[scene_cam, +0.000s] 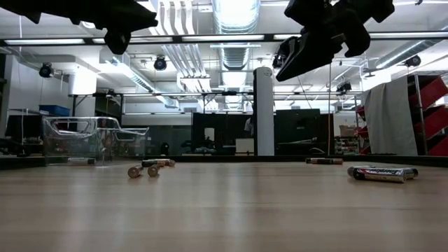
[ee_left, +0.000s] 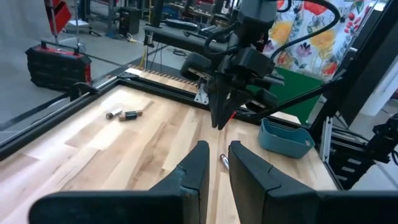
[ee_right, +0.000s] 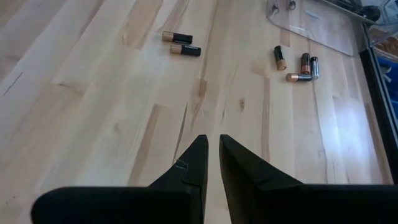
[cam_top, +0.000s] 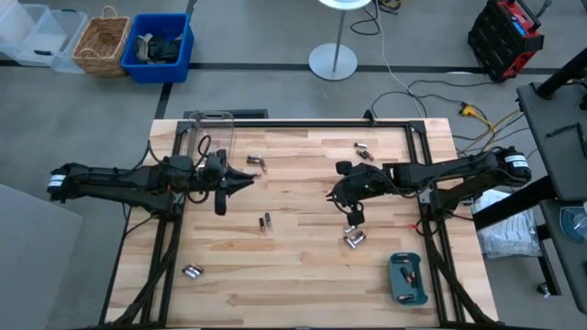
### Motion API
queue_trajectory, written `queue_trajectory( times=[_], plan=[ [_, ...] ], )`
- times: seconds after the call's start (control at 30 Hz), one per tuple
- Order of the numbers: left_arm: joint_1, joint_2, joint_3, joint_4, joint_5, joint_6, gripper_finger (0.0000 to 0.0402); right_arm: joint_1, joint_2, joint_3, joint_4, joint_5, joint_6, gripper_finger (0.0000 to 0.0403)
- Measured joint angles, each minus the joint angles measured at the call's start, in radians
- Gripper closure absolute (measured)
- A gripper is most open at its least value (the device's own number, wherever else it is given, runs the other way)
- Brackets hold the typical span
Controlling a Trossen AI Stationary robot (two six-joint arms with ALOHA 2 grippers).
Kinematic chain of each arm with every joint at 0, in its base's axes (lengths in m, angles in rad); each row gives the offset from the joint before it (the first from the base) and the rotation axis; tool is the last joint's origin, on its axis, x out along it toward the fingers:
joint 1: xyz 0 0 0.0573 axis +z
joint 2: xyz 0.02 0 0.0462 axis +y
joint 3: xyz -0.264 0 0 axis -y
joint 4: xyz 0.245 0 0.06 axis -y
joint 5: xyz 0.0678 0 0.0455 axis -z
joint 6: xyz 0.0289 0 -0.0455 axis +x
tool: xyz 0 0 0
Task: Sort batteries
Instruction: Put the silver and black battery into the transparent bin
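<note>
Both arms were parked up above the wooden table [cam_top: 303,275], nothing being held by either one. The left gripper [cam_top: 246,181] was seen hovering left of centre with its fingers [ee_left: 198,163] nearly together, only a thin gap between them and nothing in it. Same deal for the right gripper [cam_top: 334,193], right of centre: fingers [ee_right: 196,155] almost closed, empty. The batteries [cam_top: 266,221] were scattered all over the tabletop: a pair near the middle between the two grippers, a few near the left gripper's tip by the clear plastic box [cam_top: 204,134], a couple toward the far right edge, a small cluster just below the right gripper, and some at the near left. The teal tray [cam_top: 407,278] was sat at the near right corner, with a few cells apparently in it.
</note>
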Motion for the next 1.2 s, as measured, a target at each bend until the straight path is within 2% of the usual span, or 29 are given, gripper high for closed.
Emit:
queue_trajectory(
  times=[1.2],
  plan=[
    [0.000, 0.000, 0.000, -0.001, -0.029, 0.053, 0.0361, 0.000, 0.003, 0.000, 0.001, 0.001, -0.006, 0.0371]
  ],
)
